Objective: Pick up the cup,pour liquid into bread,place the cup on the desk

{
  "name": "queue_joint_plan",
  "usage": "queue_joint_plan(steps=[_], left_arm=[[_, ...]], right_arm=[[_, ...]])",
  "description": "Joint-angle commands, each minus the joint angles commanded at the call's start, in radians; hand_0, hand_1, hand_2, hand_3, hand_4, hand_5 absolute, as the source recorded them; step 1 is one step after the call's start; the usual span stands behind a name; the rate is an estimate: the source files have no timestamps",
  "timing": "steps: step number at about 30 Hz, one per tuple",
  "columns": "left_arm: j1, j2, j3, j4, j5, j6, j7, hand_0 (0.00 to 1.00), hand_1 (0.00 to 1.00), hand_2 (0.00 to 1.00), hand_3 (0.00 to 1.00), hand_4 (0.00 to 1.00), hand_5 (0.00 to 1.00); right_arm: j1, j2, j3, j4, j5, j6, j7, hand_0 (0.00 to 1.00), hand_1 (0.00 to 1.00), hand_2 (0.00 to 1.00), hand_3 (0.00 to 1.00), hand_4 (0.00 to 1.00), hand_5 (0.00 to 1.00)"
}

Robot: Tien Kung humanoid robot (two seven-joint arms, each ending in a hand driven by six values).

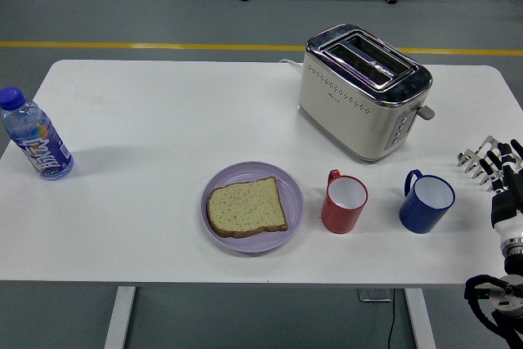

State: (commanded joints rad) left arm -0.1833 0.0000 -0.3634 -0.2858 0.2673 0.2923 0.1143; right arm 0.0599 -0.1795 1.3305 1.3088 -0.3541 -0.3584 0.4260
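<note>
1. White table [147,112] carries everything
2. Cream toaster [364,91] stands at the back, right of centre
3. Purple plate [290,185] holds the bread slice [246,207] near the front edge
4. Water bottle [34,135] stands far left
5. Red cup [344,202] sits just right of the plate, blue cup [426,201] beyond it
6. Right hand [502,173] hovers at the right edge, fingers spread, holding nothing
</note>
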Motion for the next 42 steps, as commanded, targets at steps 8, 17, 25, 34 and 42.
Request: queue_joint_plan(steps=[8,17,25,34,42], left_arm=[[0.0,0.0,0.001,0.0,-0.002,0.0,-0.001,0.679,0.683,0.698,0.542,0.251,0.998],[0.0,0.0,0.0,-0.001,0.0,0.0,0.001,0.679,0.683,0.698,0.542,0.251,0.998],[-0.001,0.0,0.0,-0.001,-0.002,0.0,0.0,0.679,0.683,0.698,0.542,0.251,0.998],[0.002,0.0,-0.011,0.0,0.017,-0.001,0.007,0.679,0.683,0.698,0.542,0.251,0.998],[0.008,0.0,-0.019,0.0,0.031,-0.001,0.011,0.679,0.683,0.698,0.542,0.251,0.998]], right_arm=[[-0.005,-0.001,0.008,0.008,-0.008,0.005,-0.005,0.652,0.541,0.602,0.581,0.704,0.069],[-0.01,-0.001,0.066,0.001,-0.086,0.062,-0.093,0.639,0.536,0.602,0.589,0.698,0.064],[-0.011,-0.011,0.16,-0.025,-0.235,0.21,-0.24,0.641,0.539,0.607,0.601,0.701,0.056],[-0.012,-0.008,0.169,-0.046,-0.258,0.258,-0.266,0.648,0.547,0.624,0.618,0.704,0.056],[-0.014,-0.011,0.159,-0.053,-0.243,0.247,-0.265,0.646,0.547,0.625,0.612,0.702,0.055]])
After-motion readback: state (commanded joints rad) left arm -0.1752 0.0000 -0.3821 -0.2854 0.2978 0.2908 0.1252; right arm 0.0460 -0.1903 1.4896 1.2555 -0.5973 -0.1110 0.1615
